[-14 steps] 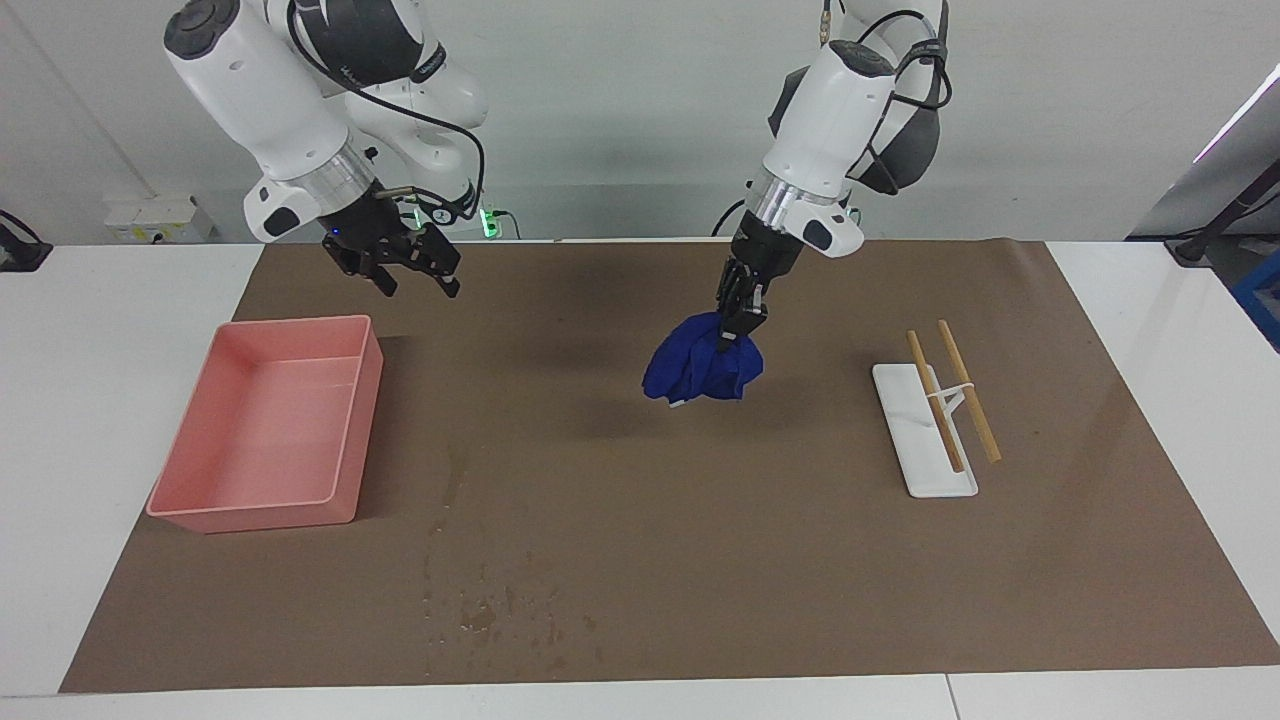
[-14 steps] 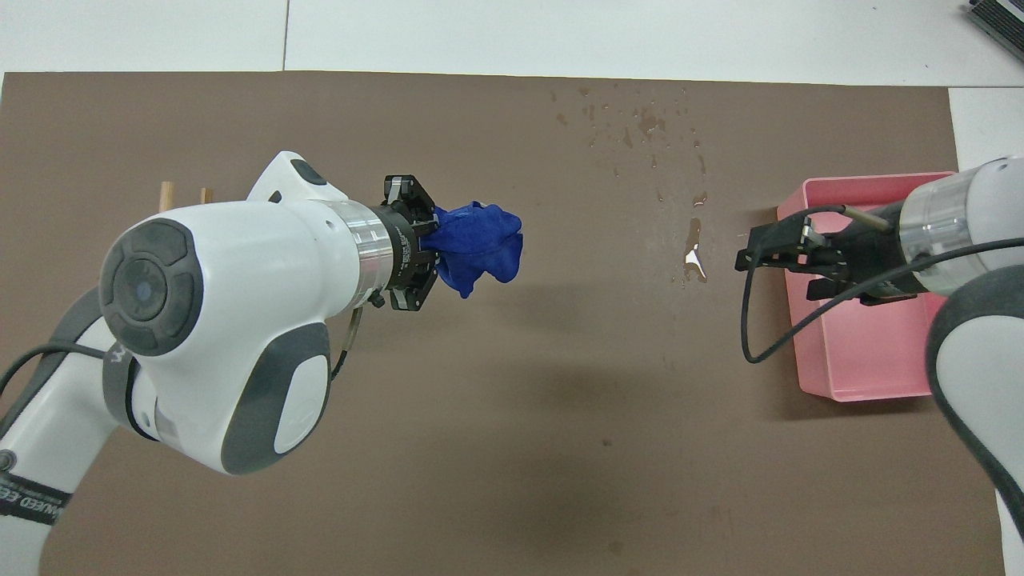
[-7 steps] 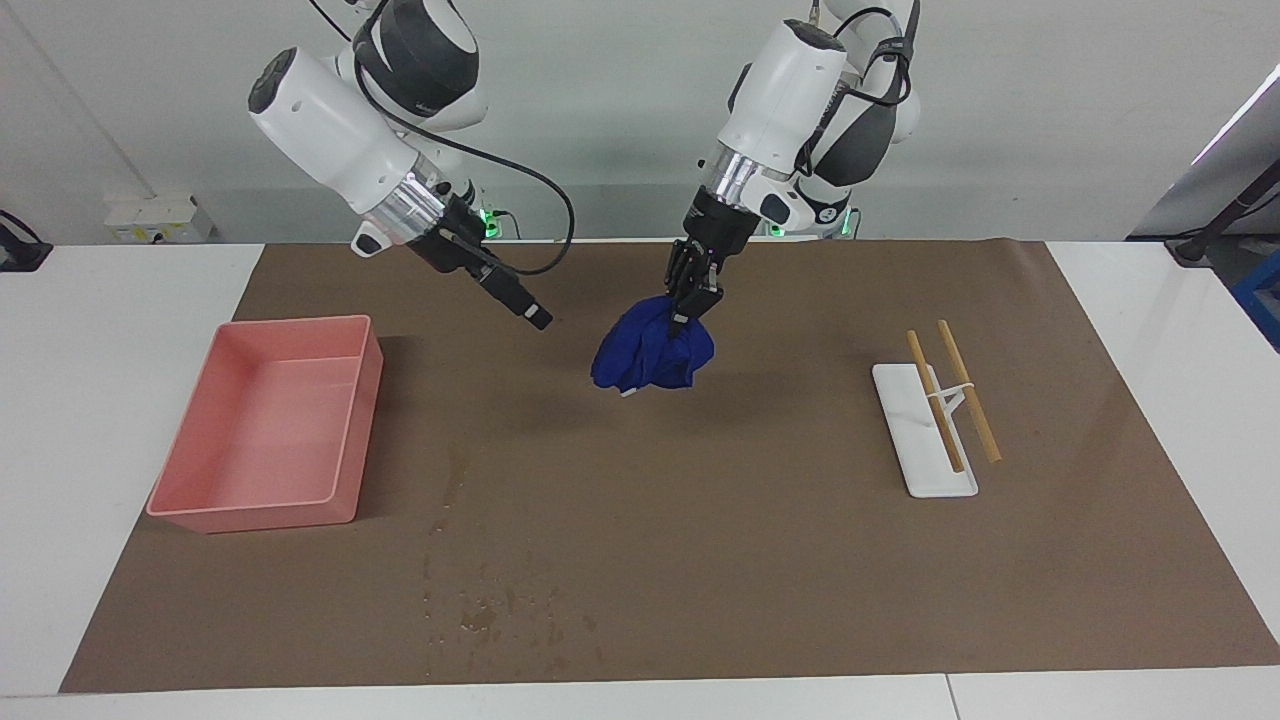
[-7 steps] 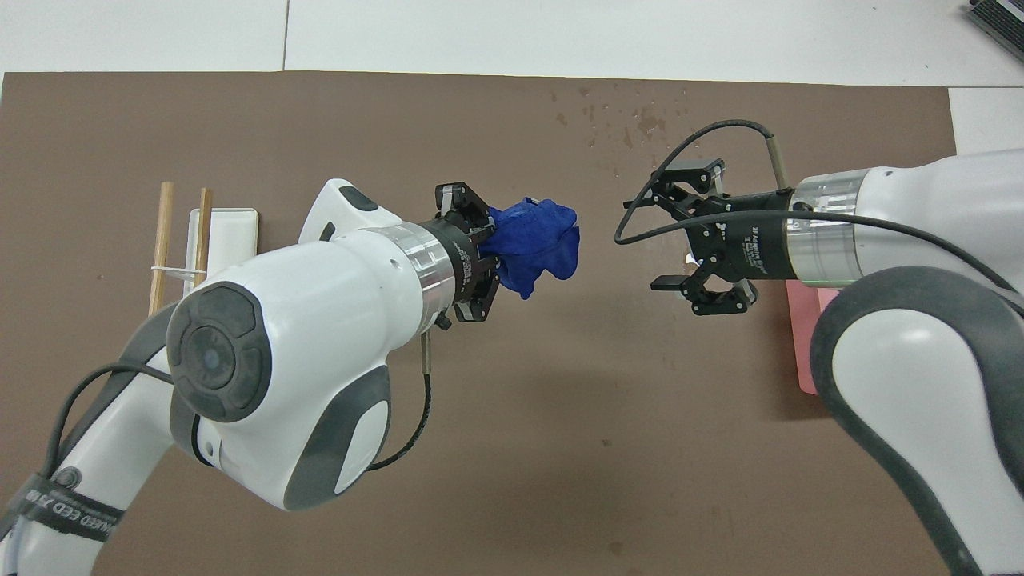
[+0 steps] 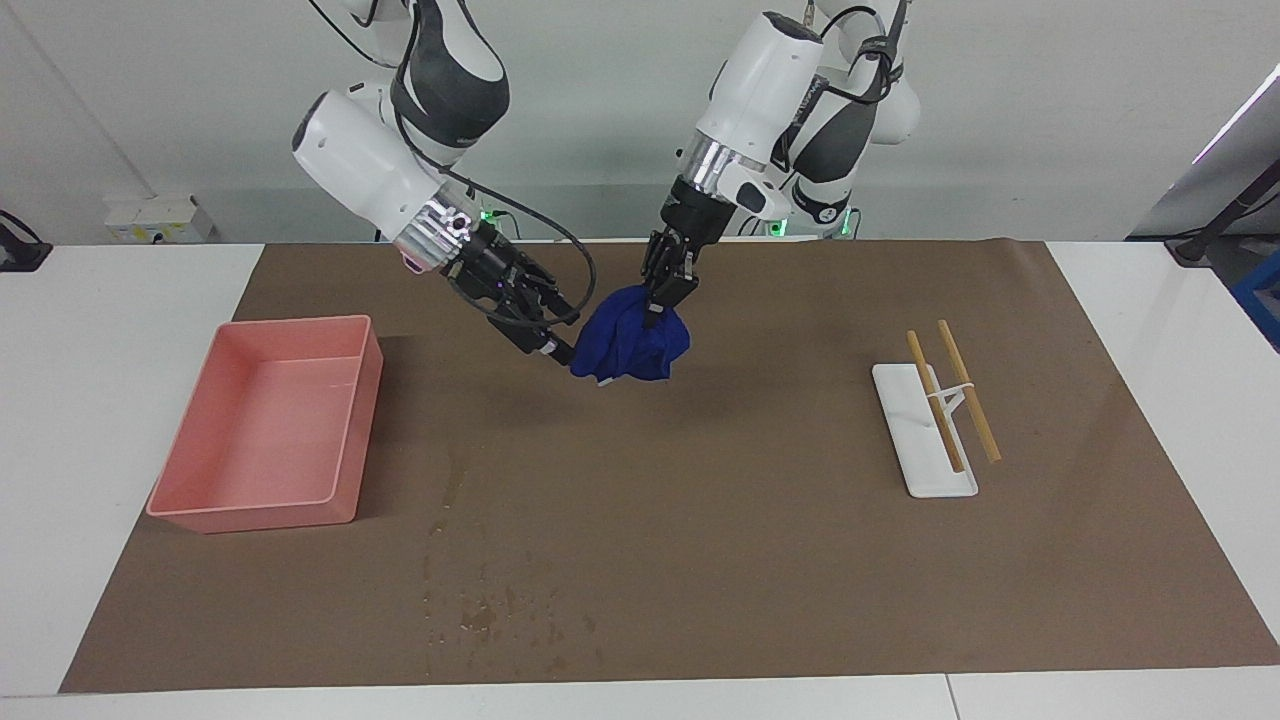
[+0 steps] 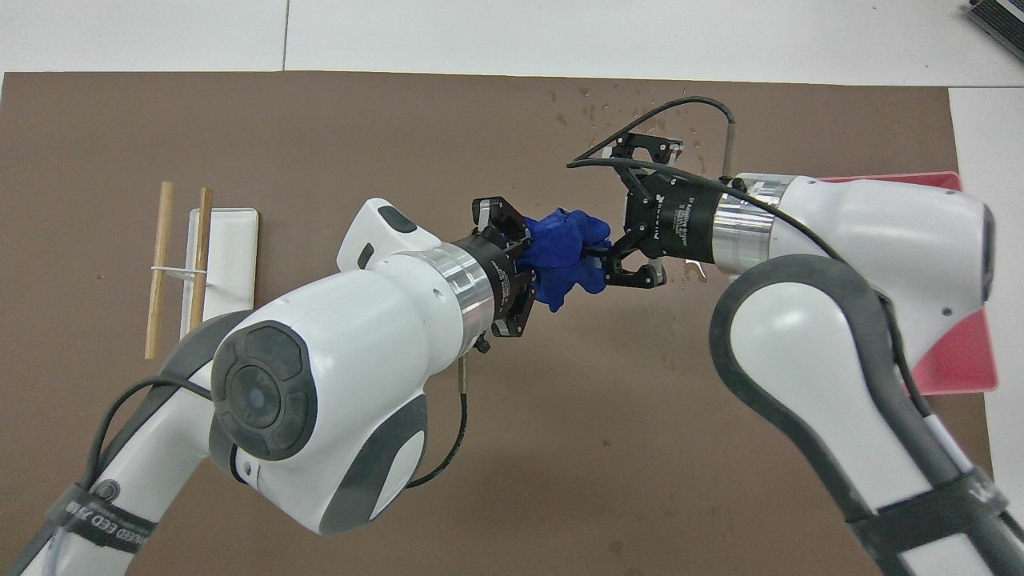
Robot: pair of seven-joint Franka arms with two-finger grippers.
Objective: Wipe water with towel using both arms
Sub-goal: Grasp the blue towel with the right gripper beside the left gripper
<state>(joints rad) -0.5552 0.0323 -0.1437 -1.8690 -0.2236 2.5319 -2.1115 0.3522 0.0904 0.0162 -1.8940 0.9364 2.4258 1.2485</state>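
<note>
The navy-blue towel [image 5: 630, 345] hangs bunched in the air over the middle of the brown mat. My left gripper [image 5: 665, 295] is shut on its top; it also shows in the overhead view [image 6: 528, 260] with the towel [image 6: 568, 252]. My right gripper [image 5: 562, 335] is open and its fingertips are at the towel's side toward the right arm's end, one finger against the cloth in the overhead view [image 6: 616, 220]. The water [image 5: 490, 610] is a scatter of small spots on the mat, farther from the robots than the towel. It shows again in the overhead view [image 6: 640, 120].
A pink tray [image 5: 250, 515] stands on the mat at the right arm's end. A white rest [image 5: 925, 470] with two wooden chopsticks [image 5: 950, 395] lies toward the left arm's end. A small water streak [image 5: 455, 480] lies beside the tray.
The left gripper has carried the towel toward the right arm's end and slightly up. The right gripper has swung from over the tray's corner to the towel's side.
</note>
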